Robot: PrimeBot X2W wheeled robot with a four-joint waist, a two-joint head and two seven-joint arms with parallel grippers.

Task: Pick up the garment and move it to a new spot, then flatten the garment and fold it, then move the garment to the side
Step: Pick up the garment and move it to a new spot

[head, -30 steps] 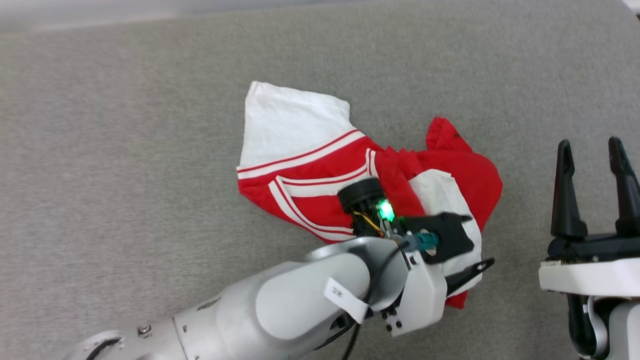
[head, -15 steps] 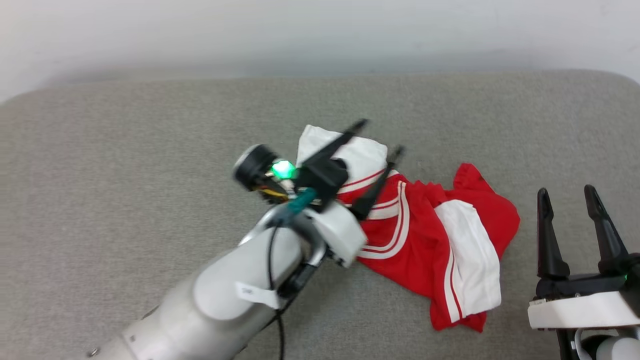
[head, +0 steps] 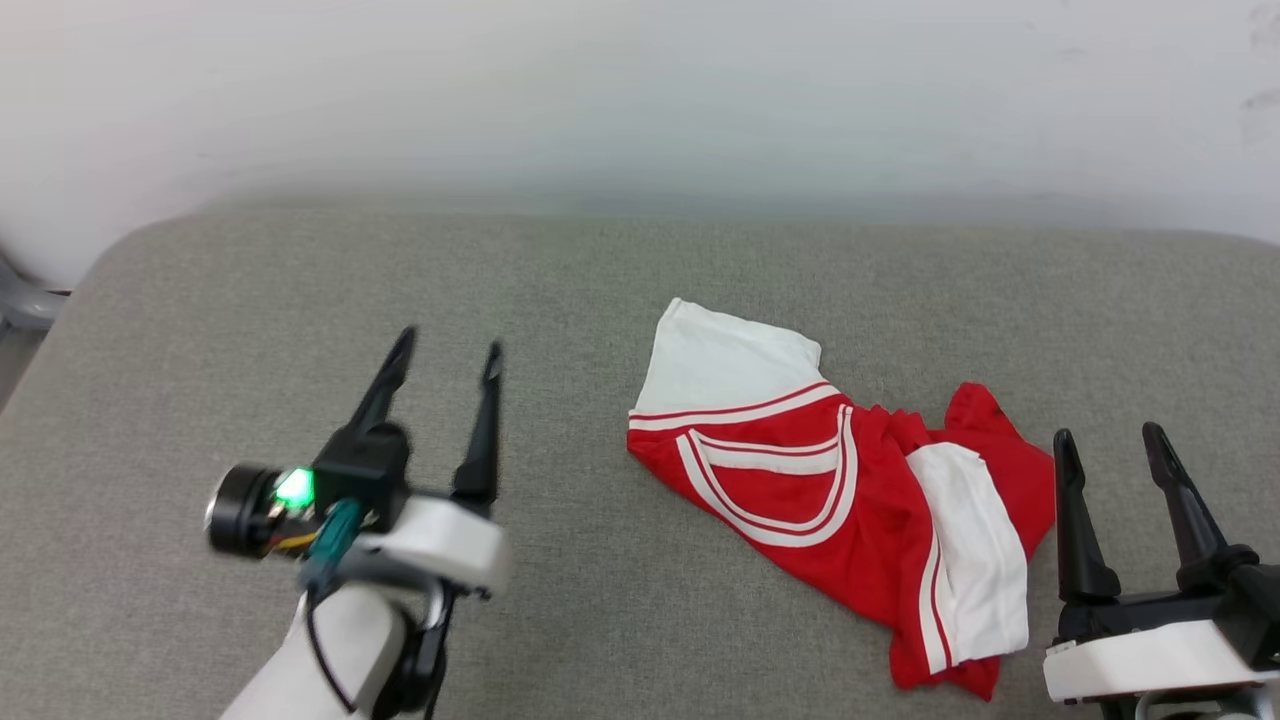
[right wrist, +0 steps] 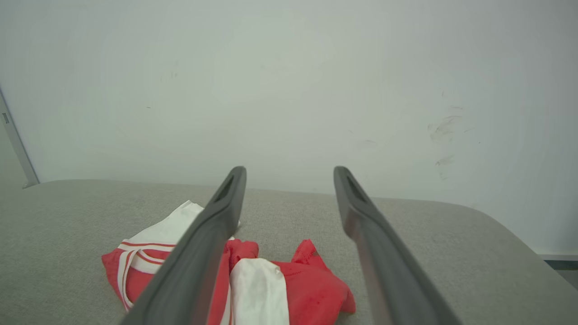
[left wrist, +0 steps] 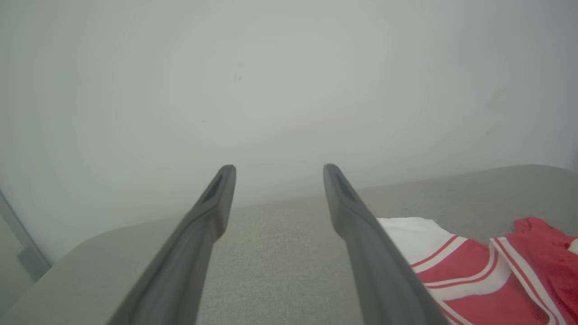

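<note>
The garment [head: 830, 490], a red jersey with white sleeves and red-and-white trim, lies crumpled on the grey cushioned surface [head: 600, 290], right of centre. My left gripper [head: 448, 348] hovers well to its left, open and empty, fingers pointing toward the wall. Just off the jersey's right edge, my right gripper [head: 1108, 435] is open and holds nothing. The left wrist view has the garment [left wrist: 478, 271] at lower right, beyond the open left gripper [left wrist: 279, 168]. In the right wrist view the garment [right wrist: 257, 280] lies partly behind the left finger of the right gripper [right wrist: 289, 169].
A pale wall [head: 640, 90] rises right behind the surface's far edge. The surface's rounded left corner [head: 110, 260] borders a grey frame [head: 20, 300]. Its right end [right wrist: 510, 230] drops off toward the floor.
My left arm has lifted off the jersey and swung far to the left, leaving the garment lying on the surface. The head camera has tilted up, bringing the wall into view.
</note>
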